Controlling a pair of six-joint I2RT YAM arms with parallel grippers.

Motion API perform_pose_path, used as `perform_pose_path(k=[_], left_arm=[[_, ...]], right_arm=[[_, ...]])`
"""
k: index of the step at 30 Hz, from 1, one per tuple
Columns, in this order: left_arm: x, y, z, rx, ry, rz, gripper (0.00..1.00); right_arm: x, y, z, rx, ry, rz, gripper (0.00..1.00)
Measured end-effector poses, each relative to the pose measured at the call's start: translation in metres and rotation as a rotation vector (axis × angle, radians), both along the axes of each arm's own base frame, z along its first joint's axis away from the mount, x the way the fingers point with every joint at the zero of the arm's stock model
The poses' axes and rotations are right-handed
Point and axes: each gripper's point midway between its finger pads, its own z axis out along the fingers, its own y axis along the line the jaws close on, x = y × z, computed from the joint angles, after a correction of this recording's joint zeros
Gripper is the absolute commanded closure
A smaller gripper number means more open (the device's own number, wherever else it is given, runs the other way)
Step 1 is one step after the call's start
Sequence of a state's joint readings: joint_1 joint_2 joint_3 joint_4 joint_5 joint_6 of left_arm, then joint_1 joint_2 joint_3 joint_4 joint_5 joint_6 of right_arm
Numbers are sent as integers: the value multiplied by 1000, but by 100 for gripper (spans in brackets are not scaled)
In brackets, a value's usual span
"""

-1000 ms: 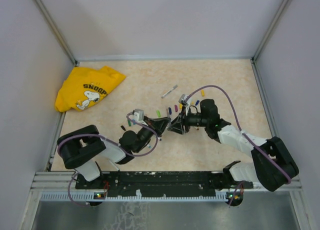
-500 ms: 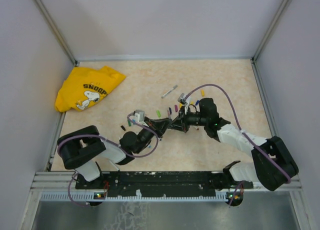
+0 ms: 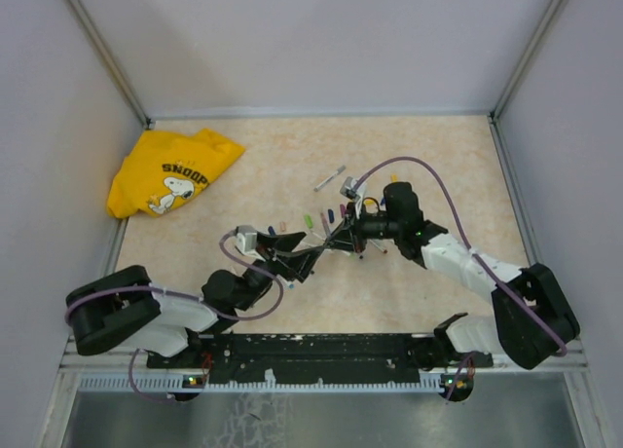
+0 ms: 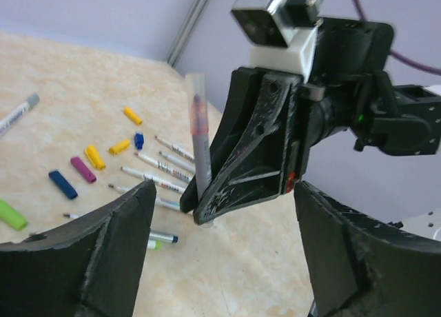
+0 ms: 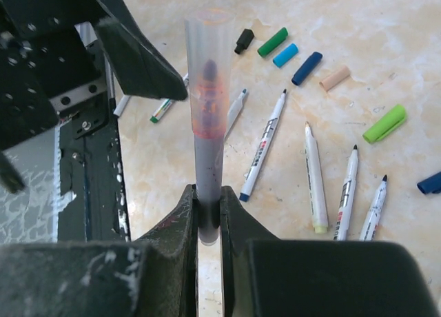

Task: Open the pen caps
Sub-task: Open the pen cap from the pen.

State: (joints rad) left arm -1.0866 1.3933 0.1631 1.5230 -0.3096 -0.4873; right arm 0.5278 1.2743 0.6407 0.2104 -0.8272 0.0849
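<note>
The pale speckled table point(image 3: 438, 156) carries everything, and a crumpled yellow Snoopy shirt point(image 3: 170, 180) lies well off to the far left of both sets of fingers. The left gripper point(image 4: 225, 186) has its jaws spread wide and grips nothing. Its two black fingers point(image 4: 124, 234) point towards the right gripper point(image 5: 207, 196) without touching it. The right gripper's fingers point(image 5: 180, 217) are pinched tight on the lower end of a grey pen point(image 5: 208, 158), which stands straight out from between them. The pen's outer length is a clear sleeve point(image 5: 207, 62), seemingly its cap, with an orange-red core showing through. On the table beyond the right fingertips lie several uncapped white pens point(image 5: 264, 145), side by side. A lone grey pen point(image 3: 330, 177) lies farther out, apart from them. The loose pen caps point(image 5: 306, 67) are scattered past those pens. In the right wrist view, black point(image 5: 244, 40), green point(image 5: 273, 42), light blue point(image 5: 285, 54), peach point(image 5: 335, 77) and lime point(image 5: 384, 123) ones show. In the left wrist view, yellow point(image 4: 94, 156), purple point(image 4: 83, 169) and dark blue point(image 4: 62, 183) ones lie beyond the left finger.
</note>
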Motion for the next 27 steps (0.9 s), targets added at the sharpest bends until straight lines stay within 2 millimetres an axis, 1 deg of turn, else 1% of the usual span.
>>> perform_pose_path(k=[2,4,6,10,16,21,24,27], left_arm=[[-5,6,12,-8,-48,-4,6],[-10,10,31,-30,-105,-14,1],[-15,14,45,-38,-145,-21,0],[-17,21,58,-7,-178,-19,0],[-14,28,57,63,-180,-28,0],[2,31,56,88,-147,-74,0],[12,35,48,82,-105,-108,0],[15,34,40,70,-61,-157,0]], right_arm=[[0,0,1,-8,-5,17,100],[0,-2,1,-15,-12,36,100],[-1,-6,1,-26,-18,58,100],[1,-14,2,-44,-34,95,100],[3,-22,6,-60,-54,119,100],[1,-28,2,-75,-43,126,100],[-1,-30,0,-76,-37,132,100],[-2,-30,0,-76,-33,136,100]])
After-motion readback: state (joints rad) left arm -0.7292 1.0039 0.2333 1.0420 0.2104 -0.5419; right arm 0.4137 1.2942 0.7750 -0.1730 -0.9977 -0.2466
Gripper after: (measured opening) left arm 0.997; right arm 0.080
